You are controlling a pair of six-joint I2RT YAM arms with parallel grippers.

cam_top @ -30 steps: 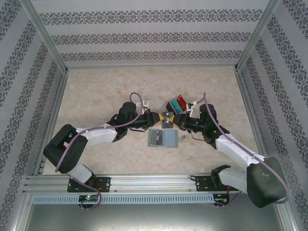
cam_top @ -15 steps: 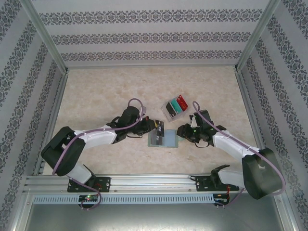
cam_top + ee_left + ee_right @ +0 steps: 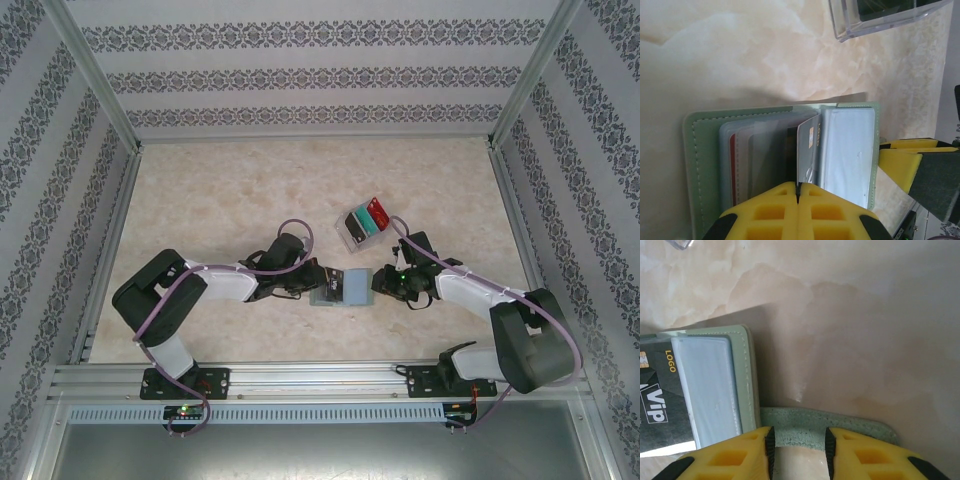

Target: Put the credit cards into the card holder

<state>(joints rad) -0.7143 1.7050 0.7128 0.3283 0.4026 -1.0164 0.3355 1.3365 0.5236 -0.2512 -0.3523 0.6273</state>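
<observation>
Black card (image 3: 807,152) pinched by L gripper (image 3: 797,192), at holder (image 3: 692,155).

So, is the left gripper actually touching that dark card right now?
Touching. In the left wrist view the left gripper is shut on the dark card, clamped from both sides with no gap, the card standing in the card holder.

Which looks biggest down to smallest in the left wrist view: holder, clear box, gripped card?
1. The holder is clearly largest.
2-3. The clear box and card are not ranked: the box is cut off by the frame and farther away, while the card, in the left gripper, stands nearly edge-on.
</observation>
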